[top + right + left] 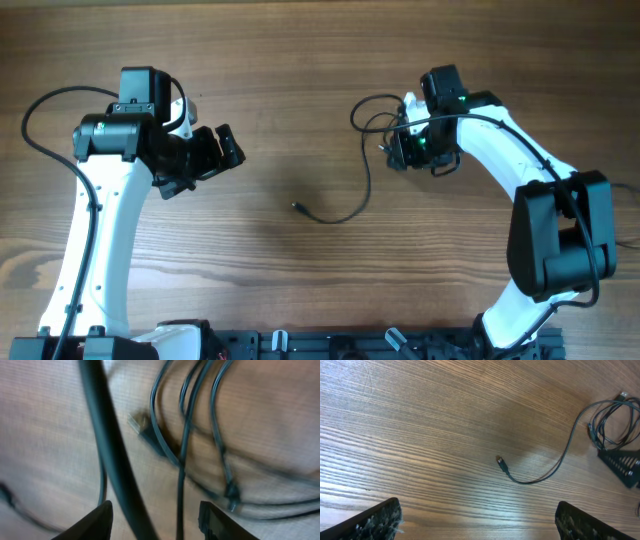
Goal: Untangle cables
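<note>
A thin dark cable (362, 180) lies on the wooden table. Its loose end with a plug (298, 207) rests mid-table, and its tangled loops (380, 118) lie at the right. My right gripper (405, 148) hangs open just over the loops. In the right wrist view, cable strands (187, 435) run between its open fingers (156, 520), and a USB plug (136, 422) lies beyond. My left gripper (205, 160) is open and empty at the left, well away from the cable. The left wrist view shows the plug (501, 463) and the loops (612, 422) ahead.
Each arm's own black supply cable arcs beside it, the left (45, 105) and the right (500, 122). The arm bases and a black rail (330, 345) line the front edge. Bare wood (300, 80) lies between the arms.
</note>
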